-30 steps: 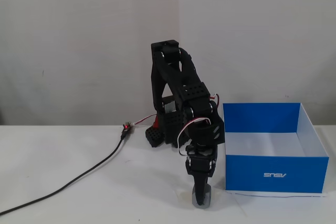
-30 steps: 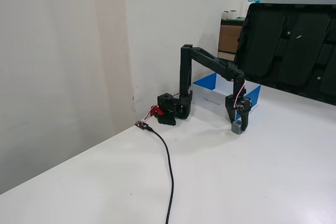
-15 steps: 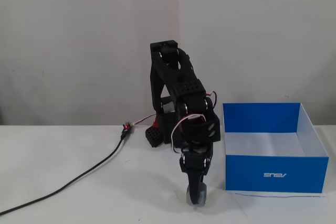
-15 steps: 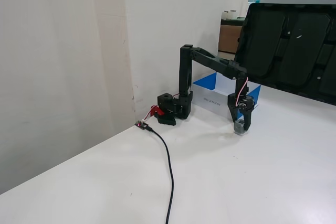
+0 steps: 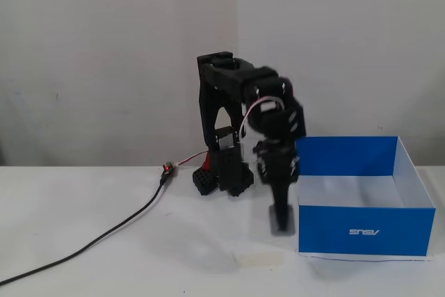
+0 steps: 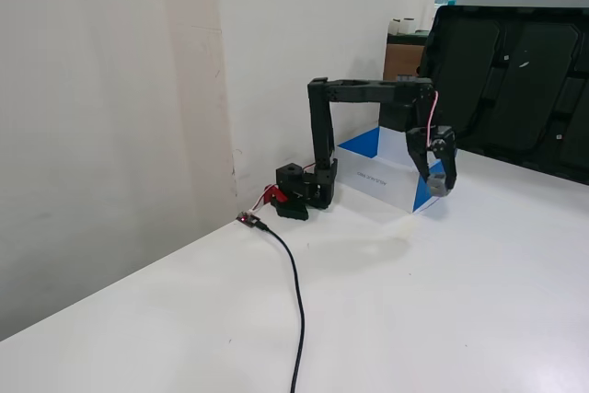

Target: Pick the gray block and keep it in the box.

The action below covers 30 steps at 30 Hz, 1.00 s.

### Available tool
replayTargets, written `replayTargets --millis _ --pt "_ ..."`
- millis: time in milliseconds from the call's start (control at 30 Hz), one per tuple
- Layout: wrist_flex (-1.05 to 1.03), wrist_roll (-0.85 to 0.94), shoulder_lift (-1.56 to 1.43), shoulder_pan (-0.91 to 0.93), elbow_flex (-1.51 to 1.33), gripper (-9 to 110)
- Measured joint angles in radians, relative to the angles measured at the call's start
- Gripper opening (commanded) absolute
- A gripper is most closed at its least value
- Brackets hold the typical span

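Observation:
The gray block [image 5: 282,223] hangs in the air above the white table, pinched at the tip of my gripper [image 5: 281,218], which points straight down and is shut on it. In a fixed view it is blurred with motion, just left of the near left corner of the box [image 5: 361,231]. The box has blue walls, a white interior and a small logo on its front wall. In the other fixed view the block [image 6: 438,182] and my gripper [image 6: 437,178] hover beside the box [image 6: 373,175], near its blue corner. The arm is raised with its forearm level.
The arm's base [image 5: 222,172] stands against the wall, left of the box. A black cable [image 5: 104,231] runs from it across the table toward the front left. A large black panel [image 6: 515,80] leans behind the table's far side.
The gripper has lifted the gray block off the table and swung it up and toward the box. The forearm has risen from slanting down to about level.

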State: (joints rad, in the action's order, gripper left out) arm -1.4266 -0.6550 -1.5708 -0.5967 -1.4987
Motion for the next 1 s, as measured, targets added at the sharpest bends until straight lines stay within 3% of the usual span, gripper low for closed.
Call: replayTargets --millis 667,1000 --pt "-0.147 0.094 -0.345 -0.558 -0.038 11" --pt "-0.138 0.094 -0.334 -0.686 -0.048 12"
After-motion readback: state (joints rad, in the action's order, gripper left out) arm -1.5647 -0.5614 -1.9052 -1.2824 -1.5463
